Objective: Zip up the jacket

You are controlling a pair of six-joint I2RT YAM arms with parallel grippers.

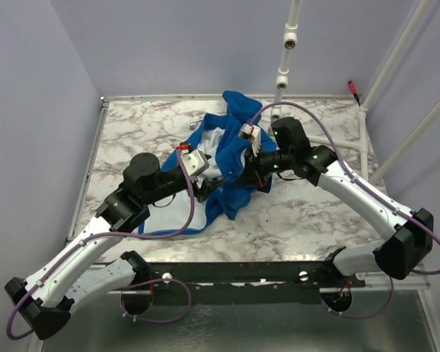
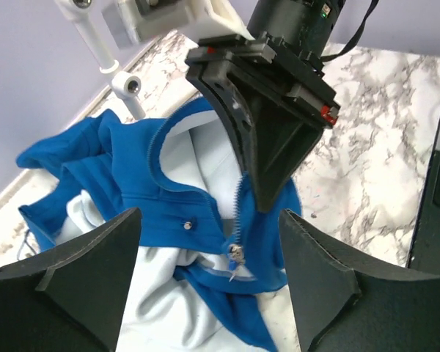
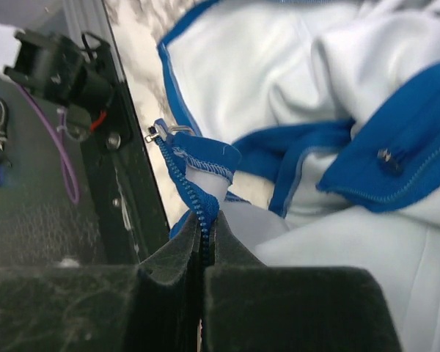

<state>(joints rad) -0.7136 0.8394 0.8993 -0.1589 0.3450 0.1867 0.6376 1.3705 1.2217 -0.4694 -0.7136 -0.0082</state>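
The royal-blue jacket (image 1: 231, 139) lies crumpled on the marble table, its pale lining (image 2: 169, 293) turned up. My right gripper (image 3: 205, 224) is shut on the blue zipper tape (image 3: 182, 176) of one front edge and holds it lifted. The metal slider (image 3: 156, 133) sits at the end of that tape; it also shows in the left wrist view (image 2: 237, 254). My left gripper (image 2: 209, 286) is open and empty, its jaws wide to either side of the slider, just short of it. In the top view the left gripper (image 1: 205, 191) and the right gripper (image 1: 243, 174) face each other over the jacket's near part.
The marble table (image 1: 315, 213) has a raised metal rim at the back and left. A white pipe frame (image 1: 284, 51) stands at the back, with slanting white rods (image 1: 396, 66) at the right. A metal snap (image 2: 188, 226) shows on the blue placket.
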